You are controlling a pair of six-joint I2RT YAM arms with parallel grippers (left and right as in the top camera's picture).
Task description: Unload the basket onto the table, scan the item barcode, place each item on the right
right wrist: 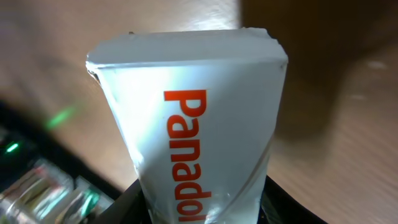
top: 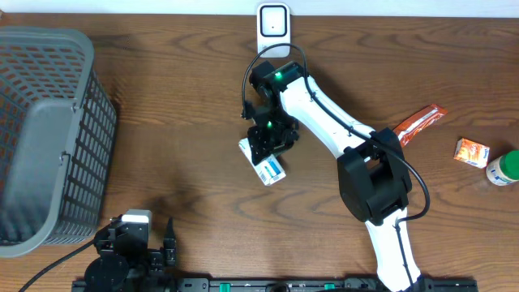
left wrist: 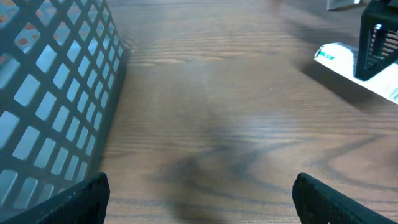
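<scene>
The right end effector (top: 265,144) pinches the Panadol box (top: 272,169) mid-way across the worktop (top: 162,122), well short of the scanner (top: 273,24); the left end effector (left wrist: 200,190) is spread. Seemingly gripped near its middle, the box could pivot or slip, hiding its barcode.

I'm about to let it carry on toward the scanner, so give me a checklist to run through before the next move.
1. Panadol box held by the right tool: ok, it sits in the grip.
2. Barcode facing the scanner: cannot tell, no barcode can be made out.
3. Way to the scanner: ok, nothing lies between.
4. Left tool out of the way: ok, open, raised beside the basket, apart from the box.
</scene>
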